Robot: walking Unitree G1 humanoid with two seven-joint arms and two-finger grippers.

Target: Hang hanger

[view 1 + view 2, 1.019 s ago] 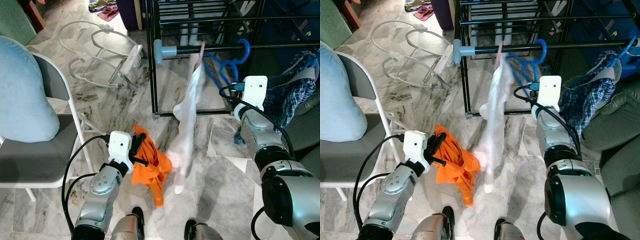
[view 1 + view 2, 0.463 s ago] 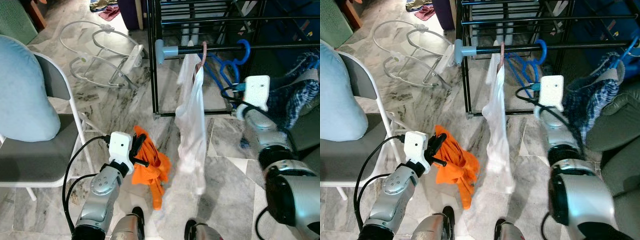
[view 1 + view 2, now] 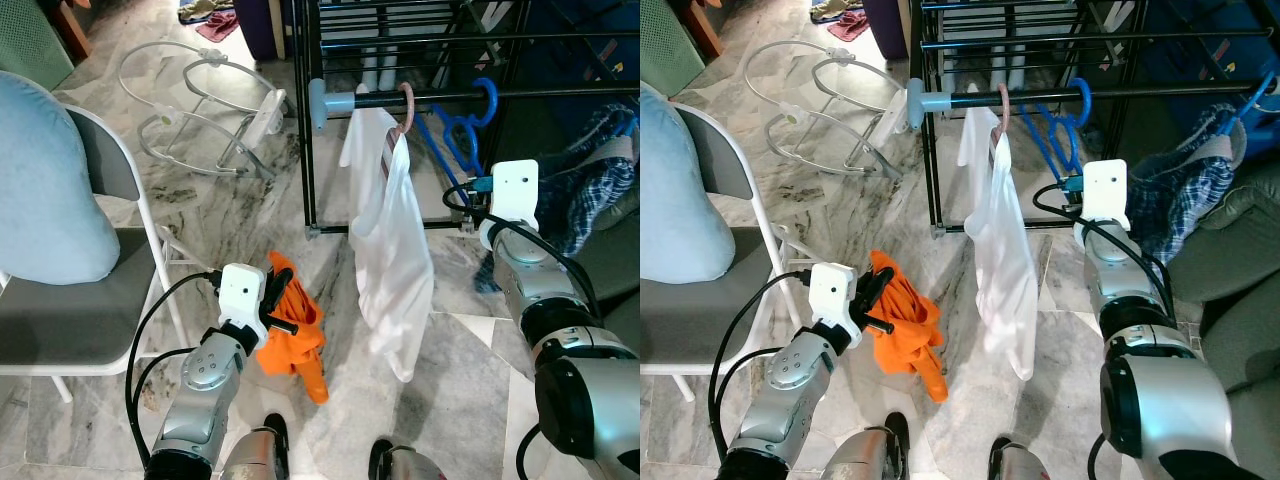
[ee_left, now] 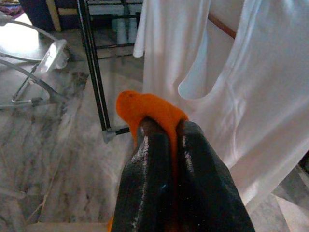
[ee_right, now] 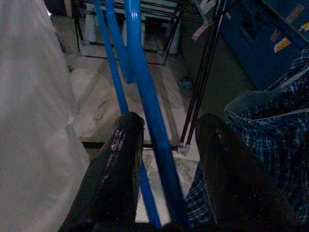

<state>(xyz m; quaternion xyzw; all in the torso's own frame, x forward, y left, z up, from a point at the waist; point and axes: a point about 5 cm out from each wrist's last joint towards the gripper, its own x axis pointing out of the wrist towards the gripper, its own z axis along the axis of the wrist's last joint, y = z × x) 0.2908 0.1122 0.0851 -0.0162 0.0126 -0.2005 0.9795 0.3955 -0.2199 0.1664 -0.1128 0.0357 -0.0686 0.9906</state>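
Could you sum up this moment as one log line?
white shirt: hanging on black rail | left tool: shut on orange cloth | right tool: open around blue hanger

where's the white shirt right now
The white shirt hangs on a pinkish hanger from the black rack's rail, ahead of the robot, left of the blue hanger.

The right gripper (image 5: 161,159) holds its two black fingers (image 5: 113,169) spread apart; a blue hanger (image 5: 145,101) runs between them, its bar passing through the gap; a white garment (image 5: 34,111) hangs beside one finger; blue plaid cloth (image 5: 263,140) lies beside the other; the black rack (image 5: 203,72) stands on the marble floor (image 5: 104,104).
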